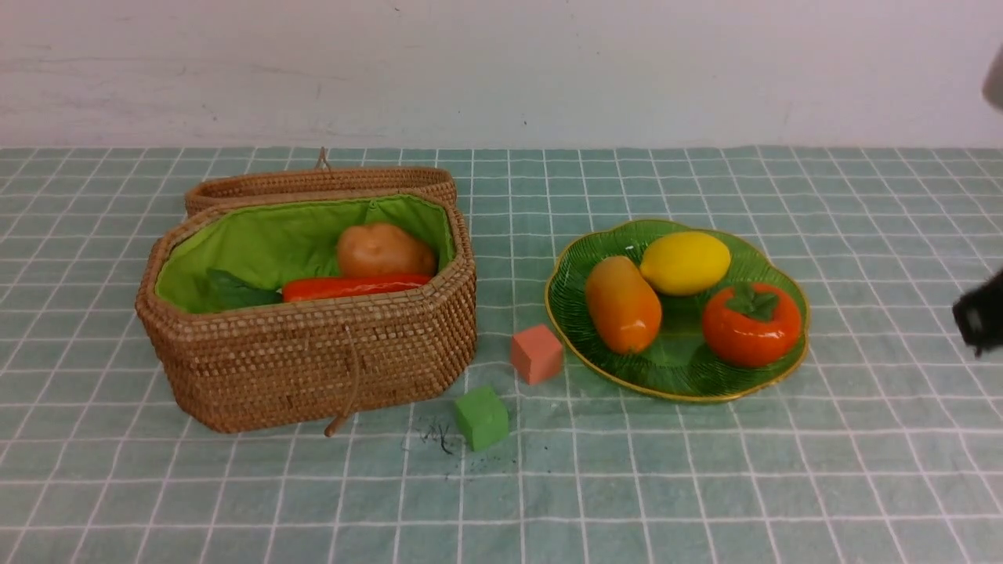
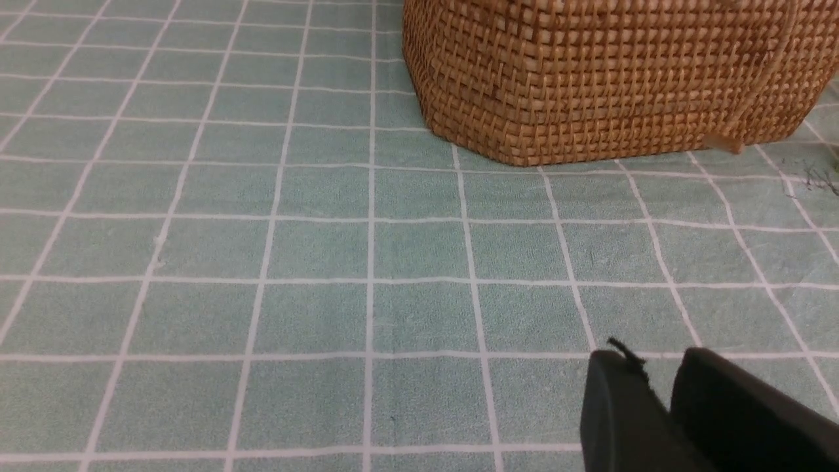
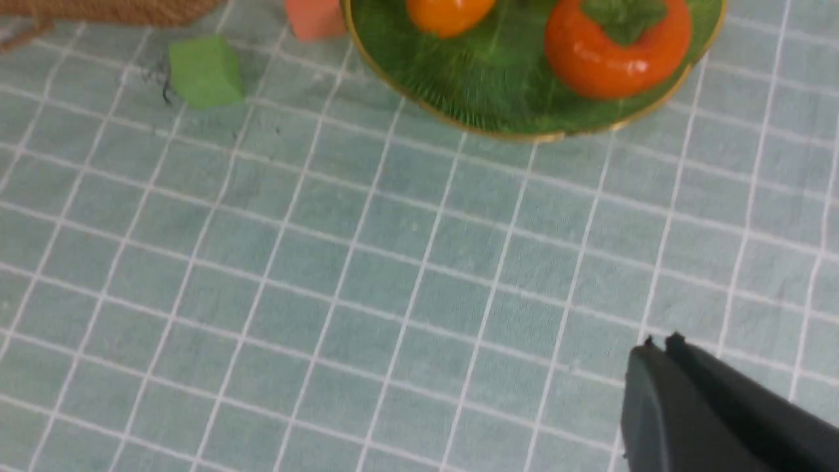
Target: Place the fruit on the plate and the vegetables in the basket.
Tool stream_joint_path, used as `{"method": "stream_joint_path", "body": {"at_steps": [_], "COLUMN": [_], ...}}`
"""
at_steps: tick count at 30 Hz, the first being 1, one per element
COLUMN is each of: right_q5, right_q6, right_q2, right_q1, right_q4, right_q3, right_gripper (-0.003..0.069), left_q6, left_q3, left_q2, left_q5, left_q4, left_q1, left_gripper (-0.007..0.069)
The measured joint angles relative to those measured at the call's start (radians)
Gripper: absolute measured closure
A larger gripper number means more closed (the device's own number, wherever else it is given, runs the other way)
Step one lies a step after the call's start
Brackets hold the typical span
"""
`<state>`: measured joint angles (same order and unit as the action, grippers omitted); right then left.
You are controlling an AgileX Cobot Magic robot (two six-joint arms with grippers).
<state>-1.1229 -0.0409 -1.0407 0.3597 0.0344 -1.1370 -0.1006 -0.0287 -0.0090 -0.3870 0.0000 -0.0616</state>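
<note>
Front view: lemon (image 1: 685,262), mango (image 1: 623,305), persimmon (image 1: 751,324) on plate (image 1: 682,368). Potato (image 1: 385,250), red pepper inside basket (image 1: 313,356), lid back; radish not visible. Pink cube (image 1: 537,354), green cube (image 1: 481,417) on tablecloth (image 1: 705,478) between. Right gripper (image 3: 657,345) clenched, empty. Left gripper (image 2: 645,367) fingers nearly together, holding nothing.

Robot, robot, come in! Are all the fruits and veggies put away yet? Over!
Left gripper slightly open, right gripper shut, both empty. Three fruits on plate; potato, red pepper in basket, radish hidden. Nothing in the way.
</note>
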Motion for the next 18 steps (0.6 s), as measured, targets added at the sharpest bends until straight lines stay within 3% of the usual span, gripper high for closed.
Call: {"method": "stream_joint_path", "body": {"at_steps": [7,10,11,18], "right_q5": [0.003,0.003,0.011,0.123], "right_q6": [0.025,0.171,0.297,0.577], "right_q2": [0.035,0.044,0.099,0.323], "right_q1": [0.000,-0.004,-0.040,-0.205], "right_q4": [-0.013,-0.112,-0.178,-0.362], "right_q3": [0.164,0.193,0.206,0.216], "right_gripper": [0.0669,0.0666,0.0666,0.0663], "left_q6": [0.000,0.000,0.000,0.000], "left_q3": [0.000,0.000,0.000,0.000], "left_q2": [0.000,0.000,0.000,0.000], "left_q5": [0.000,0.000,0.001,0.000], "left_q4": [0.000,0.000,0.000,0.000], "left_q1": [0.000,0.000,0.000,0.000], "left_gripper": [0.0501,0.0496,0.0494,0.0489]}}
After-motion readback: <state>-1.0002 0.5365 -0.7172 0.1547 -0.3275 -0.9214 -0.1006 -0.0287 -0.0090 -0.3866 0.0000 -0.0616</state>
